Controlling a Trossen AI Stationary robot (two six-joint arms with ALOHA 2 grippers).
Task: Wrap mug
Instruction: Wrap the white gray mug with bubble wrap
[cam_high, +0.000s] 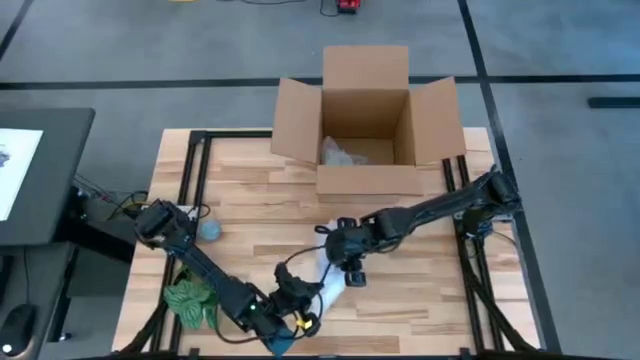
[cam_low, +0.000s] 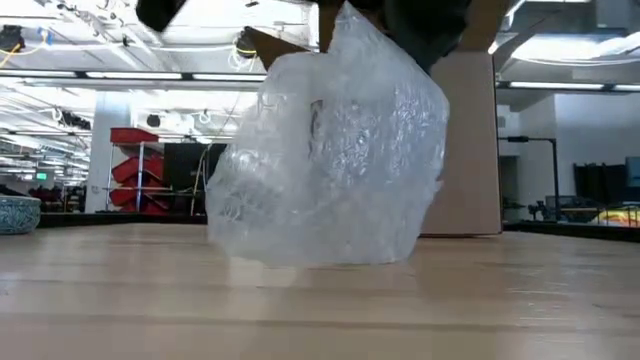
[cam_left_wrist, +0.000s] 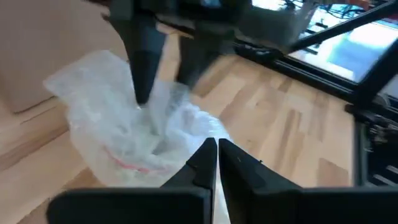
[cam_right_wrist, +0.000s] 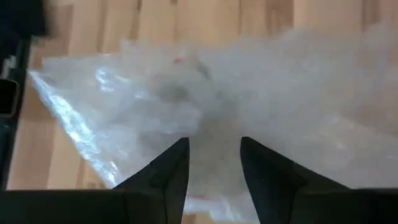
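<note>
Resting on plank table, bubble wrap; left tool closed, right tool parted.

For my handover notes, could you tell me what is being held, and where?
The right gripper pinches the bubble wrap; the left gripper, closed, holds nothing.

I'm working in a big industrial lab hall. Behind the wooden desk I see ceiling strip lights, red shelving at left, and a grey concrete floor.
</note>
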